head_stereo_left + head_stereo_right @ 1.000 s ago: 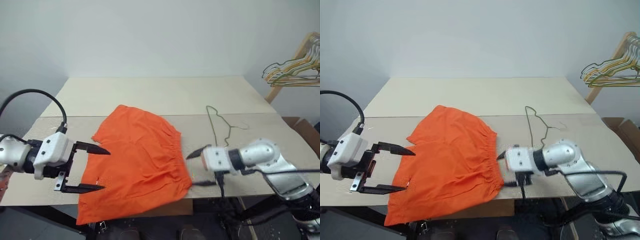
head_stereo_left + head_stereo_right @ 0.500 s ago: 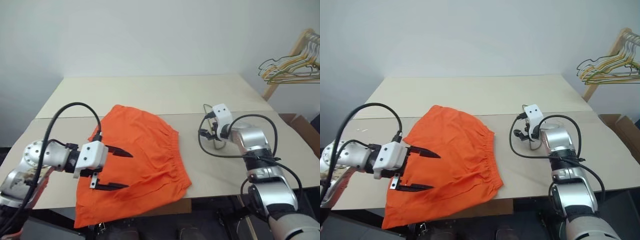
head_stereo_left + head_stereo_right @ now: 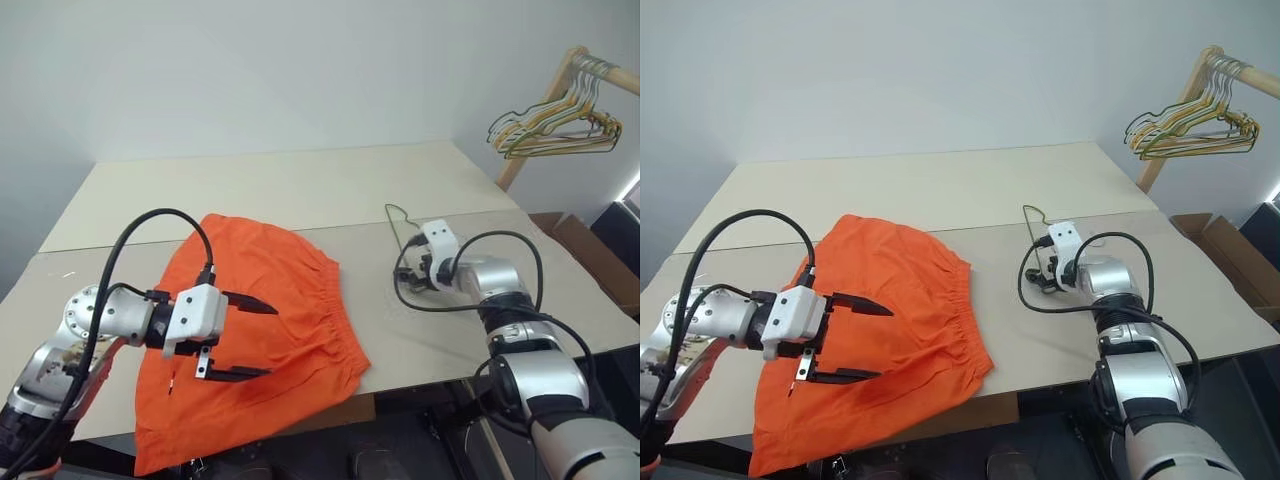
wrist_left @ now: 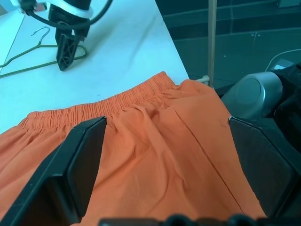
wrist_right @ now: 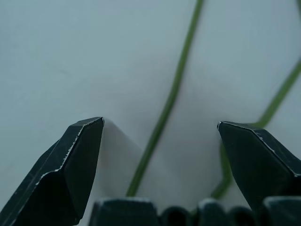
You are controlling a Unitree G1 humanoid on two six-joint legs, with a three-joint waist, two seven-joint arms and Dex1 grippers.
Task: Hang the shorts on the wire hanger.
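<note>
Orange shorts (image 3: 255, 320) lie flat near the table's (image 3: 300, 190) front edge, left of middle, with one leg drooping over that edge. Your left gripper (image 3: 248, 338) hovers just above the cloth, its black fingers spread wide and gripping nothing. The hanger (image 4: 33, 54), thin grey-olive wire, lies flat on the table toward the right side, well apart from the shorts. Your right gripper (image 3: 1044, 270) is down at it, fingers parted with nothing between them but a run of wire, which the right wrist view shows lying on the surface.

Watch the wire: it is thin and lies flat on the table, so your fingertips may scrape the table and close over it without catching it, or nudge it sideways. If you pinch one strand off-centre, the hanger will likely swing and tilt as it lifts. On the left, closing too deep could gather both layers of cloth and leave the waistband shut.
</note>
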